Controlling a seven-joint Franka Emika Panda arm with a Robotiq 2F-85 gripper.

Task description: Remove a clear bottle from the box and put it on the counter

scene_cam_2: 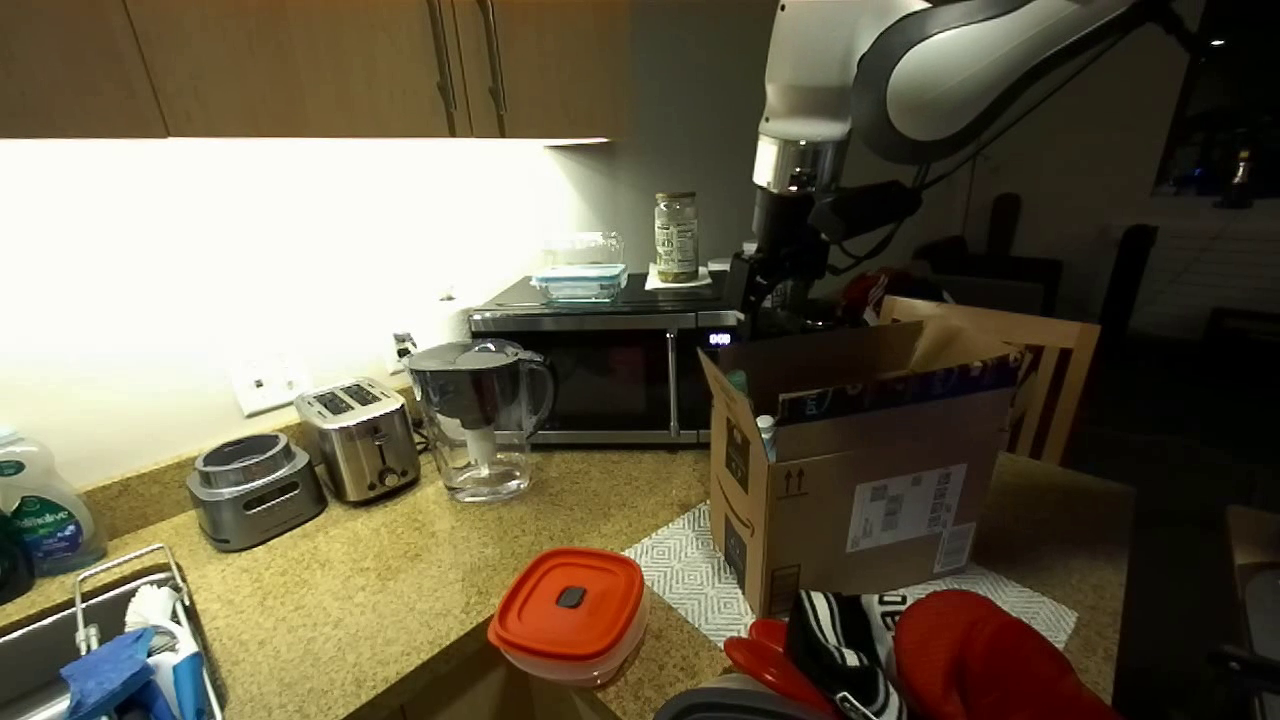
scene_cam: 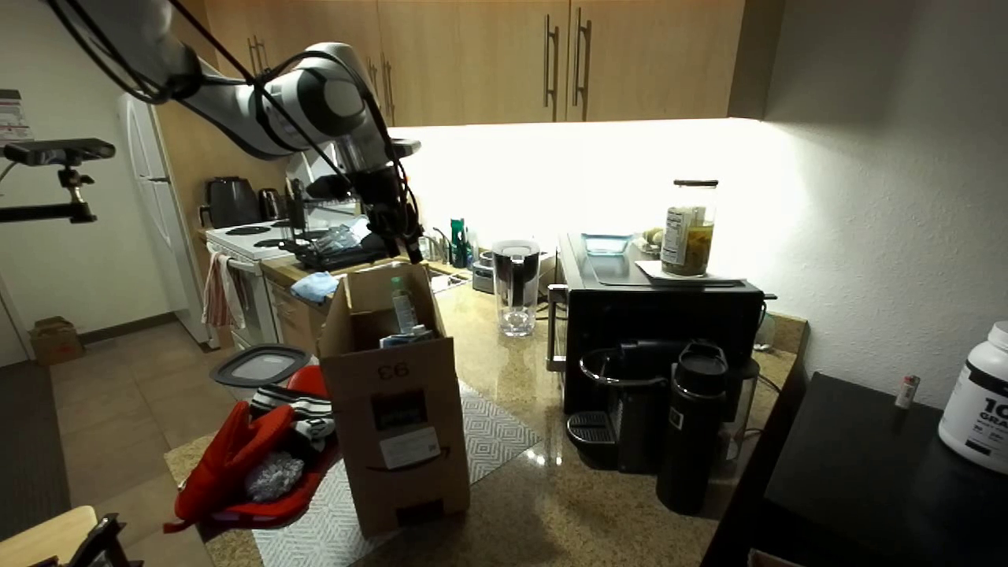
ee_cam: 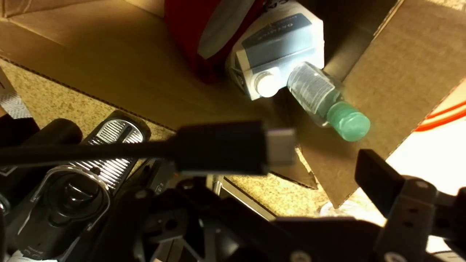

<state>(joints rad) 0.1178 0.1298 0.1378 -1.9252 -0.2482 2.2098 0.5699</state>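
Observation:
The box [scene_cam: 354, 417] [scene_cam_2: 810, 520] stands upright on the counter [scene_cam: 520, 386] [scene_cam_2: 400, 580] with its top flaps up. Inside leans the clear bottle [scene_cam: 404, 309] [ee_cam: 309, 87], its green cap [ee_cam: 349, 122] toward the opening. A blue-and-white carton [ee_cam: 278, 47] and something red [ee_cam: 182, 32] share the box with it. Just above the box's rim hangs my gripper [scene_cam: 403, 247] [ee_cam: 285, 178], pointing down, fingers apart with nothing between them. The bottle is clear of the fingers. A cable plug [ee_cam: 225, 147] blurs across the wrist view and covers part of one finger.
A water pitcher [scene_cam: 516, 291] [scene_cam_2: 480, 400] stands on the counter behind the box. Beside it are a black microwave [scene_cam_2: 600, 380], a coffee machine [scene_cam: 630, 425] and a black tumbler [scene_cam: 693, 433]. Red oven mitts [scene_cam: 236, 457] and a red-lidded container [scene_cam_2: 570, 610] lie near the counter's edge.

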